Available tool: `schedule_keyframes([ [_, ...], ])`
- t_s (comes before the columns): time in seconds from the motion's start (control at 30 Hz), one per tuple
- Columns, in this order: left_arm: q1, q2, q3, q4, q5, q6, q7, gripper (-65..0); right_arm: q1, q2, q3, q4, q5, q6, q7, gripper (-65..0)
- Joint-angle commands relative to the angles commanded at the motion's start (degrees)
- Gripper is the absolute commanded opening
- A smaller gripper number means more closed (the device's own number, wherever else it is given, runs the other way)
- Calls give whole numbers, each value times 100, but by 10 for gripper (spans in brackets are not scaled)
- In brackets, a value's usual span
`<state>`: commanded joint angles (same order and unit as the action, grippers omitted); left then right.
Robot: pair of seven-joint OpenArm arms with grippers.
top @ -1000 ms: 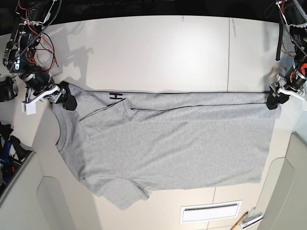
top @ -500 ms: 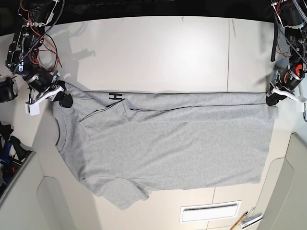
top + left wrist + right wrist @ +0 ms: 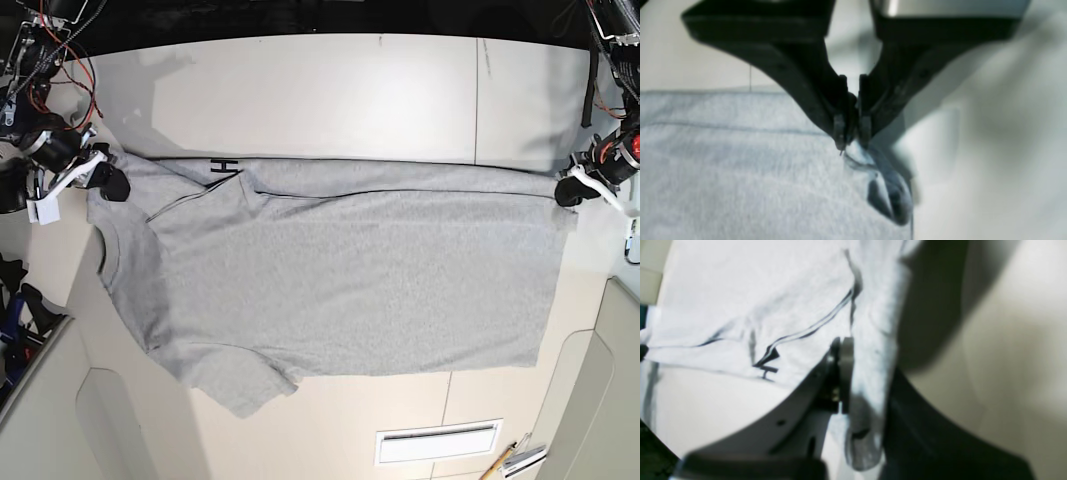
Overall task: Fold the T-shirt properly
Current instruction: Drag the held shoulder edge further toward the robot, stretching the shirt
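The light grey T-shirt (image 3: 340,270) lies spread across the white table, neck to the left, hem to the right. A black letter H (image 3: 223,165) shows on its folded far edge. My left gripper (image 3: 566,193) is shut on the shirt's far hem corner at the right; the wrist view shows the bunched cloth (image 3: 870,166) pinched between its black fingers (image 3: 826,96). My right gripper (image 3: 112,183) is shut on the shoulder corner at the far left, with a strip of fabric (image 3: 870,356) running between its fingers (image 3: 843,373).
The white table (image 3: 330,90) runs beyond the shirt to the far side. Beige panels (image 3: 110,430) flank the near corners. A white vent slot (image 3: 438,442) and a yellow tool (image 3: 500,462) lie near the front edge. Red wiring hangs at the far left arm (image 3: 45,90).
Both grippers have pulled the shirt's far edge farther away and outward. The shirt has slid toward the far side and left and is stretched flatter.
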<state>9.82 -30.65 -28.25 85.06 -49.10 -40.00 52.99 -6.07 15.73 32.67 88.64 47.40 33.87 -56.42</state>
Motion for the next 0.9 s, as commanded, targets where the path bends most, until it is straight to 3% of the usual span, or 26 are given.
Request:
schedule_keyframes([
  [0.37, 1519, 7, -544, 970, 0, 0, 70, -650, -1191, 597, 0, 638, 170, 2, -94, -650],
  [0.57, 2149, 37, -551, 1099, -87, 0, 101, -650, -1386, 636, 0, 640, 319, 4, -407, -650],
  [0.7, 2417, 35, -553, 1102, -389, 0, 413, -650, -1578, 636, 0, 640, 319, 4, -404, -650],
  [0.9, 2577, 31, -553, 1102, -393, 0, 525, -650, -1668, 638, 2, 640, 317, 4, -481, -650],
])
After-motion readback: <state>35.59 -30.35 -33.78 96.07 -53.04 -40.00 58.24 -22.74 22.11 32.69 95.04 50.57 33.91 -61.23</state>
